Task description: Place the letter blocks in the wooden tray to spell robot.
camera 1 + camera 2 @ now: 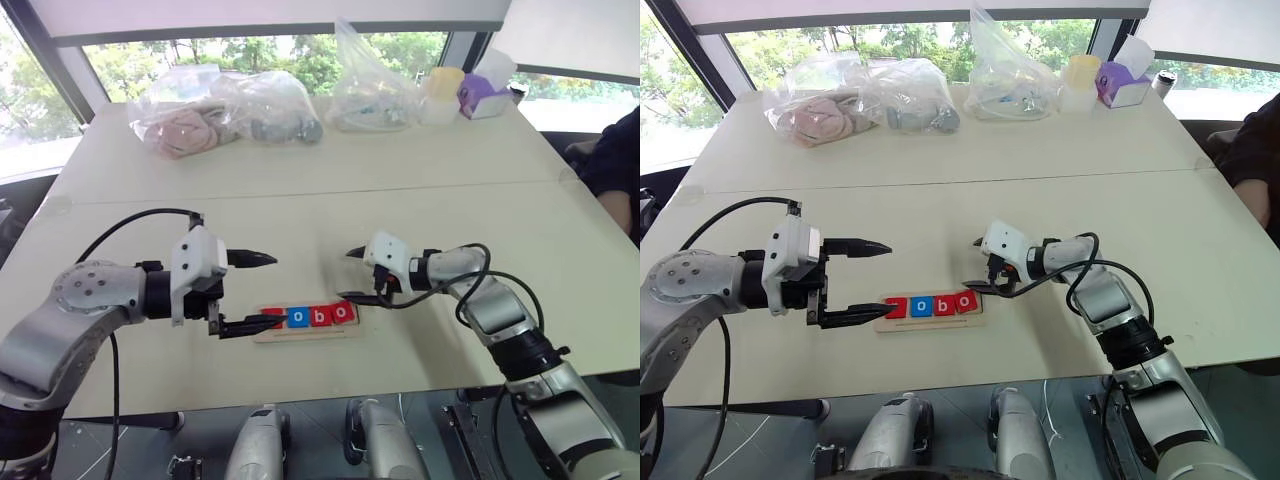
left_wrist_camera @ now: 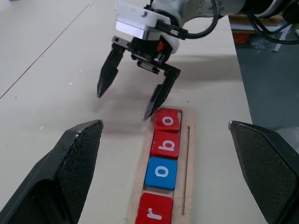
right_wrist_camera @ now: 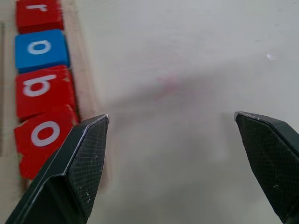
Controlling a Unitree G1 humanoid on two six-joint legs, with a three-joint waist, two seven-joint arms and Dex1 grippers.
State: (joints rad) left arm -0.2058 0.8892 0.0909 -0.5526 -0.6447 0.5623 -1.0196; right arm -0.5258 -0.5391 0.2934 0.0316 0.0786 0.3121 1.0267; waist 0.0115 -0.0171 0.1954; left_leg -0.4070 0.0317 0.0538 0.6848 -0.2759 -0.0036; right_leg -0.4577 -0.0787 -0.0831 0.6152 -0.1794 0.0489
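Left eye view gives me the whole table (image 1: 420, 200): the wooden tray (image 1: 305, 331) lies near the front edge, between my two arms, with four letter blocks (image 1: 318, 316) seated in it. Reading along the row from my left, I see a red r (image 2: 154, 211), a blue o (image 2: 161, 172), a red b (image 2: 166, 144) and a red o (image 2: 167, 120), set edge to edge. The last red o sits slightly askew, at the tray's right end.

My left gripper (image 1: 250, 292) hangs at the tray's left end with its fingers spread wide and nothing between them; the lower finger lies close over the r end of the tray. I cannot tell whether it touches.

My right gripper (image 1: 349, 275) is at the tray's right end, also spread wide and empty. In the left wrist view one of its fingertips (image 2: 150, 111) stands just beside the corner of the last red o; contact is not clear to me.

At the far side of the table I see clear plastic bags (image 1: 225, 108) with soft things in them, a pale yellow cup (image 1: 440, 95) and a purple tissue box (image 1: 483, 98). A person's dark sleeve (image 1: 612, 165) shows at the right edge.
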